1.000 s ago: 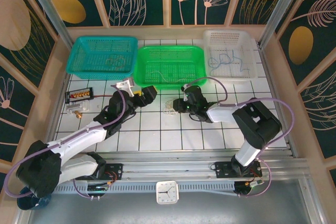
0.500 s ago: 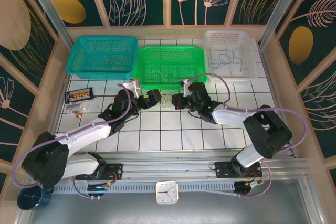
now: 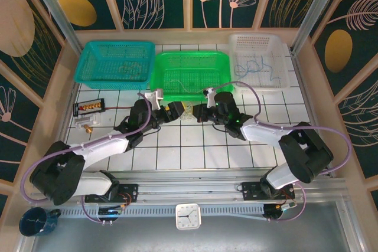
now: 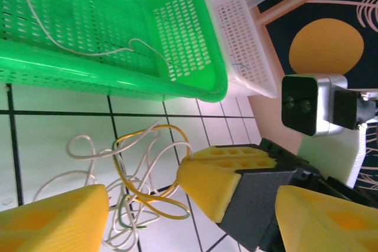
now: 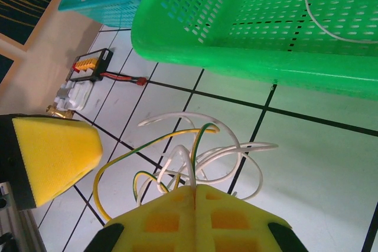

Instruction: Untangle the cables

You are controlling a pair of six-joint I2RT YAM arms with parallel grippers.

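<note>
The cables (image 3: 186, 108) are a small clump of thin white and yellow-green wires held up above the tiled table, just in front of the green basket (image 3: 158, 81). My right gripper (image 3: 199, 112) is shut on them; in the right wrist view its pads (image 5: 195, 205) meet over strands of the cables (image 5: 172, 139). My left gripper (image 3: 172, 110) stands open at the clump's left side. In the left wrist view the cables (image 4: 122, 176) and the right gripper's tip (image 4: 221, 184) lie between the left gripper's (image 4: 192, 205) spread fingers.
A white wire lies in the green basket. The teal basket (image 3: 94, 75) holds a yellowish wire. The white basket (image 3: 282, 75) holds blue ones. A connector block (image 3: 88, 107) and small brass parts sit at the table's left. A mug (image 3: 35, 221) stands at the front left.
The right gripper moved towards the green basket and the left one to the right, closer together. The right gripper shut on the clump and carried it slightly away from me. The left gripper reached the clump and its jaws narrowed.
</note>
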